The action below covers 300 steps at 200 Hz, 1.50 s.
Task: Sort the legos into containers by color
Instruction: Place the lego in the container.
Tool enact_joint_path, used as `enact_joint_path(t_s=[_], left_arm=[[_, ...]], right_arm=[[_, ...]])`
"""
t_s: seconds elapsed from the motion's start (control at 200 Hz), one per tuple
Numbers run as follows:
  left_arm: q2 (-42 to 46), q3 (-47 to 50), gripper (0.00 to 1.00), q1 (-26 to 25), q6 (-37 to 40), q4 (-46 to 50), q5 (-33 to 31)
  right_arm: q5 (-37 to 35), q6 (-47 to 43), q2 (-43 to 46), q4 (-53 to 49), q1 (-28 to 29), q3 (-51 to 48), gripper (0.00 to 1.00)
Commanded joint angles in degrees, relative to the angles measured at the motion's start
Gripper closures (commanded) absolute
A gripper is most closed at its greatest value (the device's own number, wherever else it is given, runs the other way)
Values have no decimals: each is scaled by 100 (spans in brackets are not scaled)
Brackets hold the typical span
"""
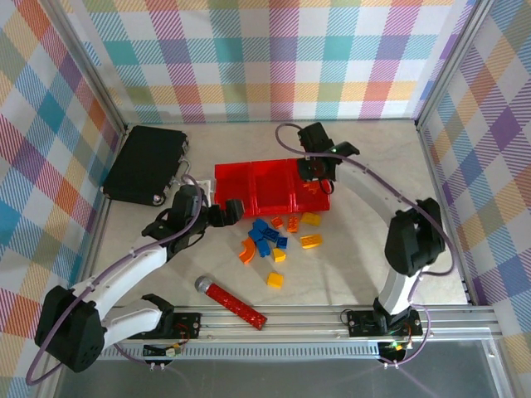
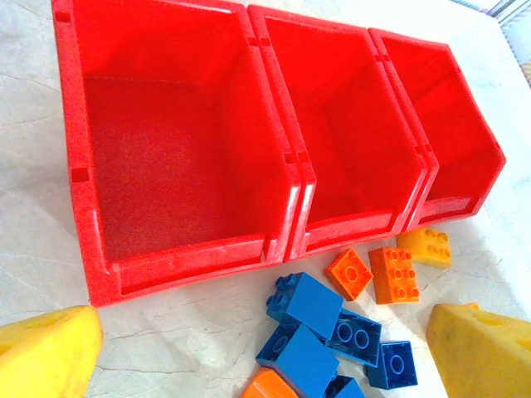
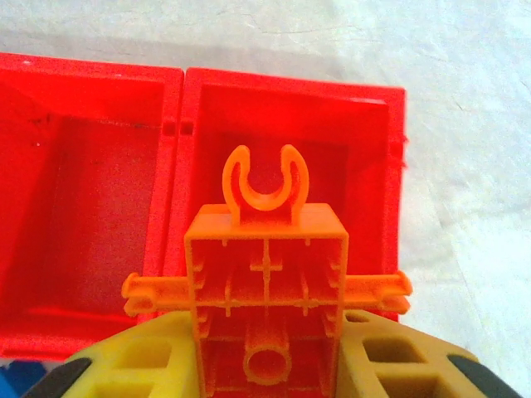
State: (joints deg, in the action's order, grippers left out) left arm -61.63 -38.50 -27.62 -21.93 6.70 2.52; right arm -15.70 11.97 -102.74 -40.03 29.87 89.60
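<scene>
orange lego (image 3: 265,265) clamped in right gripper (image 3: 267,369) above end bin of containers (image 3: 290,89); left gripper (image 2: 265,352) fully spread, empty.

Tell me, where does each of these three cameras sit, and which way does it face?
Top external: fixed above and behind, looking down on the table; the left arm, right arm, left pincer and right pincer show.
Left wrist: on the left arm, looking forward and down at the red bins and loose legos; its yellow fingers show, spread.
Right wrist: on the right arm, looking straight down into the end bin; its fingers clamp an orange lego.
Shared: both wrist views show the red bins.
</scene>
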Motion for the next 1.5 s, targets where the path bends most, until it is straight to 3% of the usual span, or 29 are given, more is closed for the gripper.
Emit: enact_joint_path(t_s=[0.0,0.395,0.84,1.19,1.495], left_arm=[[306,-102,0,-35,-122,205,-238],[1000,203,0,-60,-218,174,-557],[1013,390,0,-60,-243,156,-804],[932,501,0,-53,-189,-77,-798],[684,664,0,-57,-226,-378,-812]], right_arm=[[387,-617,-423,-7,-120,396,68],[608,-565,-1180,58,-368,761,67],[460,-98,-1284,-184,-373,908,51],[453,799,150,-541,-368,148,28],[1405,2170,1283,-479,-368,-1564,21]])
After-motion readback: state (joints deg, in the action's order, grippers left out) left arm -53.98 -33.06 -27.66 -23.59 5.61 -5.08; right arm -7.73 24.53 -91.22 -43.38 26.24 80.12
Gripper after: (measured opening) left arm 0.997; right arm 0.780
